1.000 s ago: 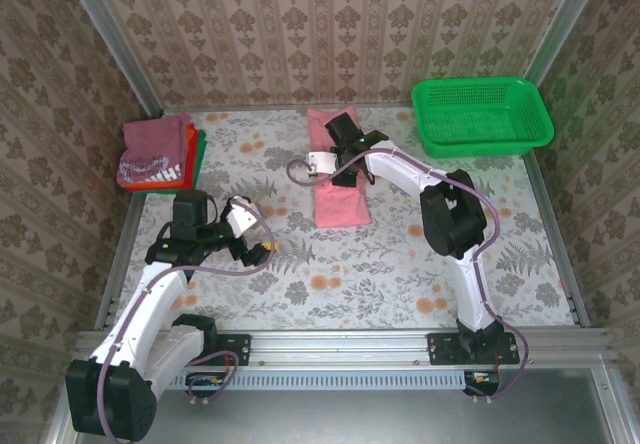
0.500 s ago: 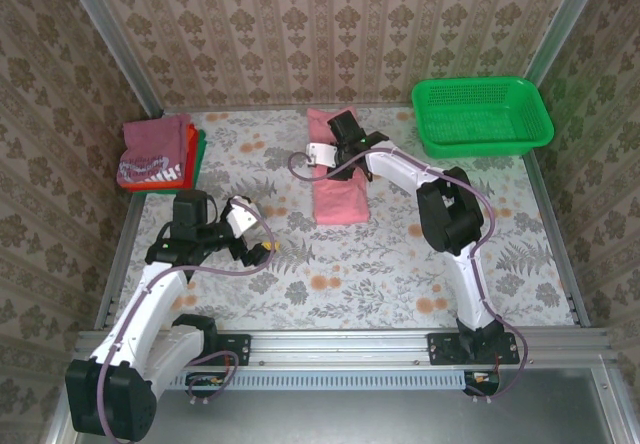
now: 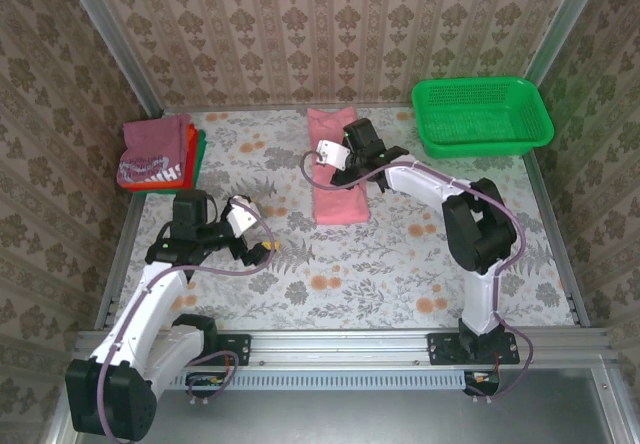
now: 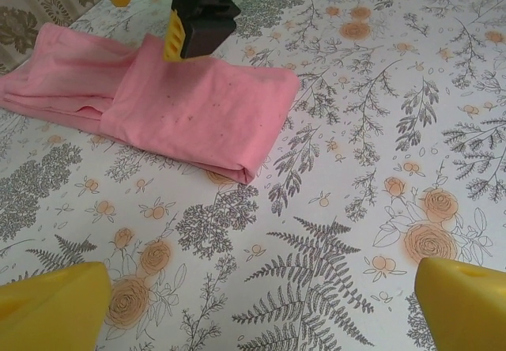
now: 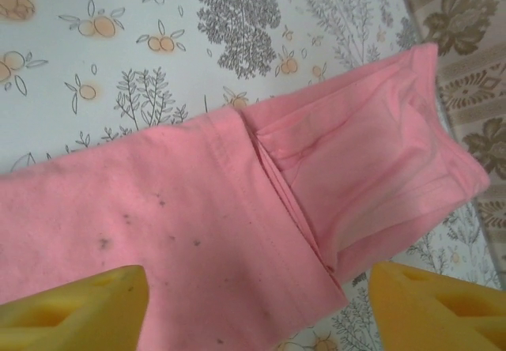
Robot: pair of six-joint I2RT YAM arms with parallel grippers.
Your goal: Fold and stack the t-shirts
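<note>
**Clearance check**

I see open table (image 3: 400,264) across the middle and near right. Obstacles:
- right arm (image 3: 420,177) reaching over the pink shirt (image 3: 335,204), centre-far
- folded stack (image 3: 160,152), far-left corner
- basket (image 3: 482,116), far-right corner
- left gripper (image 3: 268,251), near left

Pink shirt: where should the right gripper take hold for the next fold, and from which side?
Probably the far end of the pink shirt, from above: it lies flat and juts past the doubled near part, and the open right gripper hangs over the strip.

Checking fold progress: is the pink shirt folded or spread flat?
Folded: the pink shirt lies as a narrow strip, with one end lapped back over the rest.
</note>
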